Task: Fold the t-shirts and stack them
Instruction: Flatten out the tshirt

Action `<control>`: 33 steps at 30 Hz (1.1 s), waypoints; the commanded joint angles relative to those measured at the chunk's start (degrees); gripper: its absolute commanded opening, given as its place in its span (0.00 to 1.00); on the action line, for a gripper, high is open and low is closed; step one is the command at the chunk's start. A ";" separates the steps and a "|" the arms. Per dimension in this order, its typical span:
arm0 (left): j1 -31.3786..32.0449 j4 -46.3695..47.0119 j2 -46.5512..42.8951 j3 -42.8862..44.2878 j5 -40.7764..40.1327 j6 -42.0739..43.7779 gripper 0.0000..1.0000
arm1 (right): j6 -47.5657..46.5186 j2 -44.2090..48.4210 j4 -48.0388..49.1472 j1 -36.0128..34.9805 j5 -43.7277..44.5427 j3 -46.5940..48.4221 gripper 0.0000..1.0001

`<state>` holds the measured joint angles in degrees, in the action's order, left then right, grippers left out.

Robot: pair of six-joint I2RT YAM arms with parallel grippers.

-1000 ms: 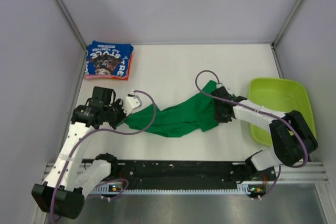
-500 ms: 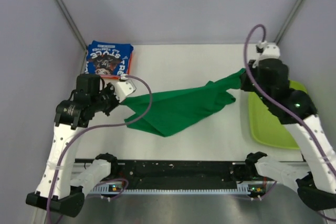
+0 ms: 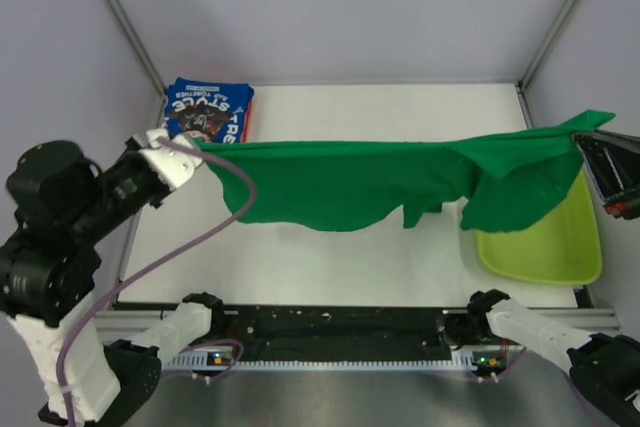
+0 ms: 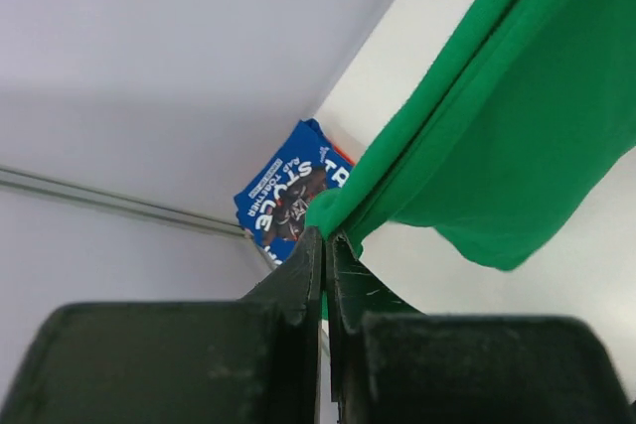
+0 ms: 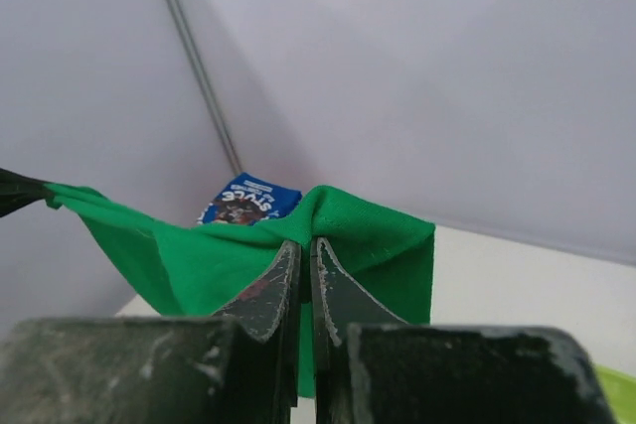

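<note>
The green t-shirt (image 3: 380, 179) hangs stretched in the air between both grippers, high above the table. My left gripper (image 3: 195, 145) is shut on its left end, also seen in the left wrist view (image 4: 326, 235). My right gripper (image 3: 588, 127) is shut on its right end, also in the right wrist view (image 5: 306, 241). The shirt sags below the taut top edge (image 4: 497, 136) (image 5: 199, 255). The blue t-shirt (image 3: 208, 113) with white lettering lies folded at the back left on an orange-pink one (image 3: 242, 137). The blue one also shows in both wrist views (image 4: 288, 201) (image 5: 248, 200).
A lime-green plastic tub (image 3: 555, 247) stands at the right of the table, partly under the hanging shirt. Grey walls enclose the table (image 3: 330, 267) on three sides. The arm bases sit on a rail at the near edge.
Both arms have risen and spread apart, lifting the green shirt off the table and pulling it taut. The folded stack has not moved.
</note>
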<state>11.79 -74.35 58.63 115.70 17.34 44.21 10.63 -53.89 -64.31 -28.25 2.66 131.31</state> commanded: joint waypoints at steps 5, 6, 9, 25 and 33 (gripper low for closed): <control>-0.19 -13.20 -1.69 2.08 -2.39 -0.87 0.00 | -1.05 -3.49 1.99 0.48 5.92 -0.78 0.00; -0.19 -11.80 -0.81 1.38 -3.88 -1.48 0.00 | -1.40 -4.64 2.78 0.56 8.22 -1.40 0.00; -0.19 -4.87 1.39 -4.93 -10.38 -2.28 0.00 | -3.42 -10.42 5.77 0.48 16.83 -2.80 0.00; -0.19 31.80 50.13 -7.02 -29.81 -4.29 0.17 | -18.27 -58.14 38.91 12.78 20.80 -14.34 0.10; -0.10 33.56 61.45 10.44 -38.63 -8.70 0.95 | -14.00 -67.34 26.18 12.87 23.45 -3.75 0.87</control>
<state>11.84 -44.38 126.04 122.78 -16.97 38.13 -6.48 -127.50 -34.39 -15.33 23.99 124.38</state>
